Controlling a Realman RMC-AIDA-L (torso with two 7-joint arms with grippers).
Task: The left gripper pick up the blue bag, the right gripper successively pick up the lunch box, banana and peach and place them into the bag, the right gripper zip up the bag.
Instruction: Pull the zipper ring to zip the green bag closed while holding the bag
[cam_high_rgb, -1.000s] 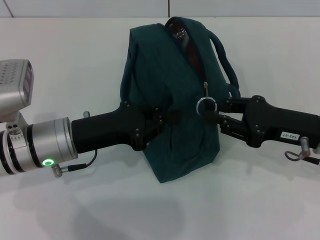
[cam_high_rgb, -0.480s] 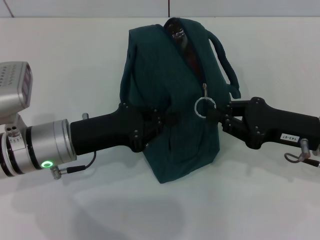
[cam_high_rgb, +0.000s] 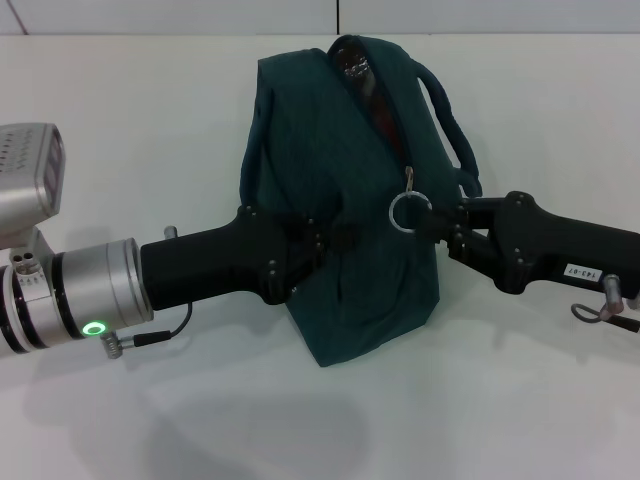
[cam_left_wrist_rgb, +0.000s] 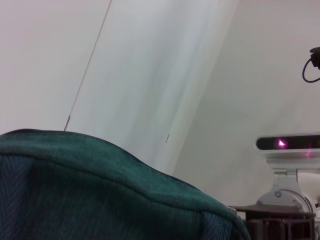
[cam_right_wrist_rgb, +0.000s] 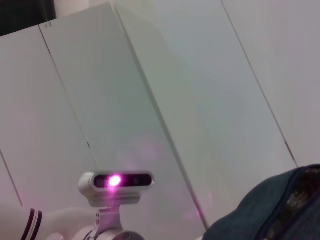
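Head view: I see the blue bag (cam_high_rgb: 345, 230) standing mid-table on the white table (cam_high_rgb: 120, 110), between my two arms.
Left gripper (cam_high_rgb: 325, 240): pressed into the bag's left side; fingers nearly shut on a fold of its fabric.
Right gripper (cam_high_rgb: 440, 222): tips at the zipper ring (cam_high_rgb: 411, 212) on the bag's right face; whether they have closed on it I cannot tell.
Zipper: closed up to the ring, open beyond it to the far top, where dark contents show.
Handling: I judge the fabric soft and saggy, light, not fragile; it will fold under a pull.
Hold: take the ring for zipping, bracing the left side; the padded handle (cam_high_rgb: 452, 125) suits lifting.
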